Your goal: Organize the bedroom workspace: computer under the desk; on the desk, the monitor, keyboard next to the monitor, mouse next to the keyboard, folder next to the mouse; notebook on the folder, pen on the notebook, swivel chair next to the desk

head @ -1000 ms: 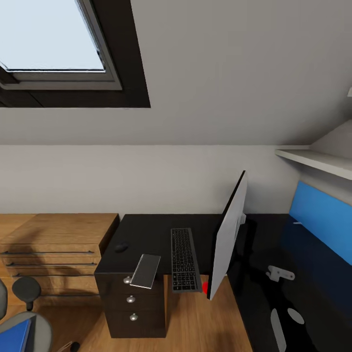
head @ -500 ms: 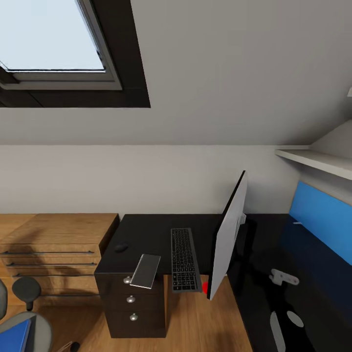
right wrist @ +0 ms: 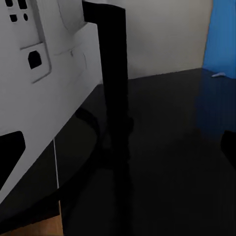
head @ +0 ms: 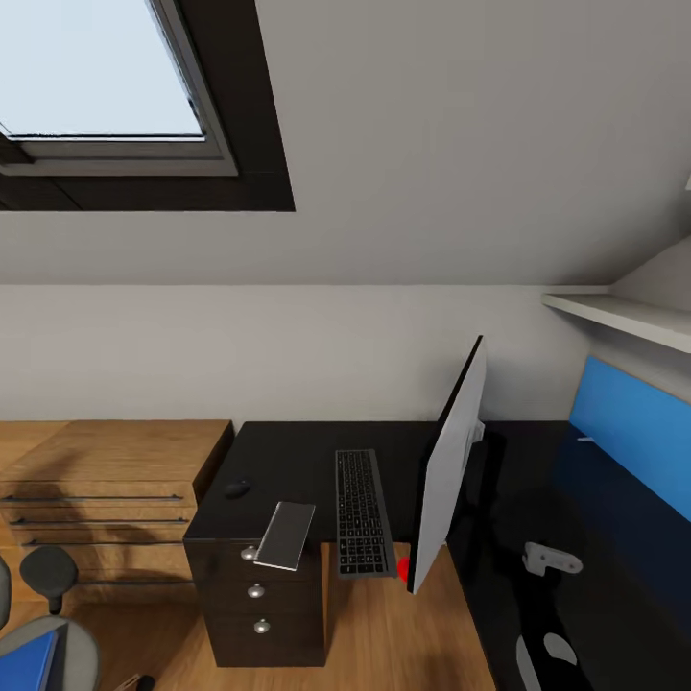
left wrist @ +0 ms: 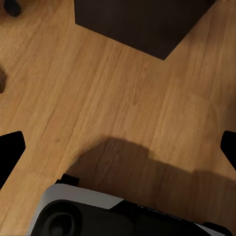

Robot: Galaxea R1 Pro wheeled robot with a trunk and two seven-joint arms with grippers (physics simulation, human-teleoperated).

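An attic bedroom's study corner: a skylight (head: 106,77) in the sloped ceiling, a wooden dresser (head: 106,480), and a black tabletop (head: 288,461) carrying monitor (head: 446,470) and keyboard (head: 360,513)

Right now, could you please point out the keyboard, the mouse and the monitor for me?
keyboard (head: 362,513): head view, middle of its key field.
mouse (head: 236,488): head view, top of its rounded back.
monitor (head: 444,473): head view, pale rear panel.

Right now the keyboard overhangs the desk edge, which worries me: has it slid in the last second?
No. The keyboard keeps its place beside the monitor and over the desk edge.
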